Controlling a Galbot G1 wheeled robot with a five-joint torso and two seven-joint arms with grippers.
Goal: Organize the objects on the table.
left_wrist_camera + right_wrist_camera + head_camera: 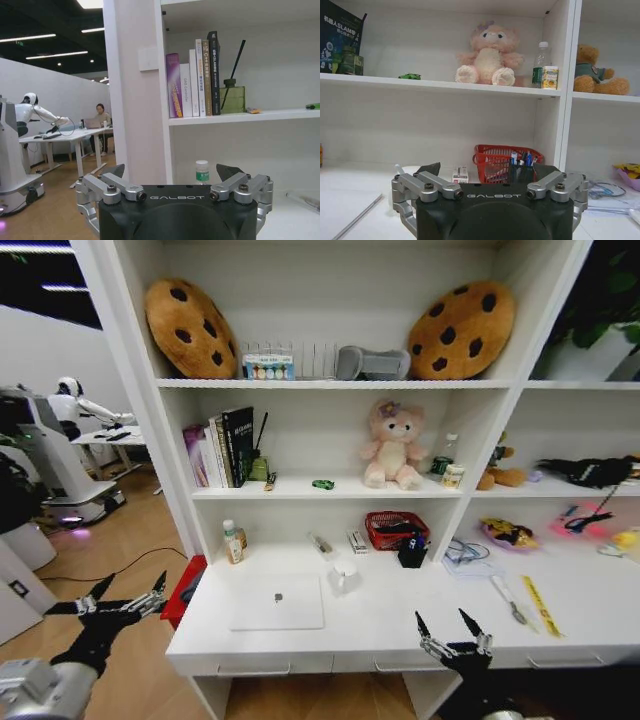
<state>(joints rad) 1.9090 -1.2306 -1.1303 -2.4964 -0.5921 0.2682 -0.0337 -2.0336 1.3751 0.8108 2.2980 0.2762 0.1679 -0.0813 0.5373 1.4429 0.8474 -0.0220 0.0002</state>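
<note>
- Hovering off the table's (400, 635) left end, over the wood floor, the left gripper (127, 598) has its jaws spread wide and holds nothing.
- The right gripper (453, 630) hangs at the table's front edge, jaws equally wide and empty.
- The closed silver laptop (278, 602) lies flat near the table's front left.
- The tiny green toy car (323, 484) sits on the shelf above, left of the pink plush toy (392, 445).
- Pens stand in a black holder (412, 551) beside the red basket (395, 529).

Open desk (400, 615) ahead of right gripper (452, 632); laptop (277, 602) to its left, red basket (396, 529) and pen holder (412, 552) beyond.
</note>
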